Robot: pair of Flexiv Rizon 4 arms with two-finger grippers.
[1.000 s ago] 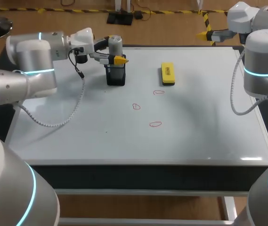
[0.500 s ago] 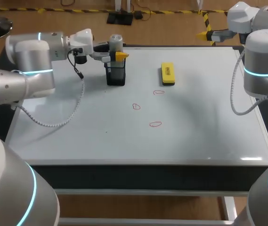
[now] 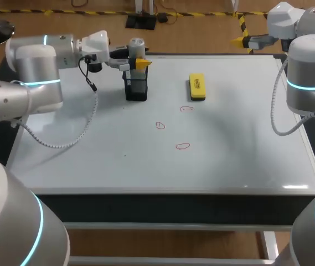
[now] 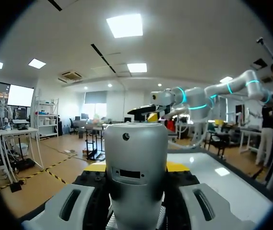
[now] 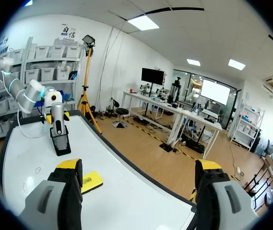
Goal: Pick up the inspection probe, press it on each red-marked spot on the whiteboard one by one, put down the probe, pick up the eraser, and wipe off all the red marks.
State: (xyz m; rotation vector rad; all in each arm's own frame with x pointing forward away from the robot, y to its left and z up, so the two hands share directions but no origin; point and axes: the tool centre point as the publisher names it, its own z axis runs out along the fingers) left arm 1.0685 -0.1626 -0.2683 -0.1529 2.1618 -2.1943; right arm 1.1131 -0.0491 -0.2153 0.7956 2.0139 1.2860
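Satin metal probe [image 4: 135,167], glossy smooth whiteboard [image 3: 229,160], matt black holder [image 3: 136,90]

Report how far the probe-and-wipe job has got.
Done: nothing finished yet. In hand: the left gripper is shut on the probe at the black holder. Left: pressing the three red marks on the whiteboard, putting the probe down, then taking the yellow eraser, which lies untouched, and wiping the marks.

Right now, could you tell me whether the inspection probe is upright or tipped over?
Upright: the inspection probe stands vertically over the black holder, gripped at its sides by the left claw.
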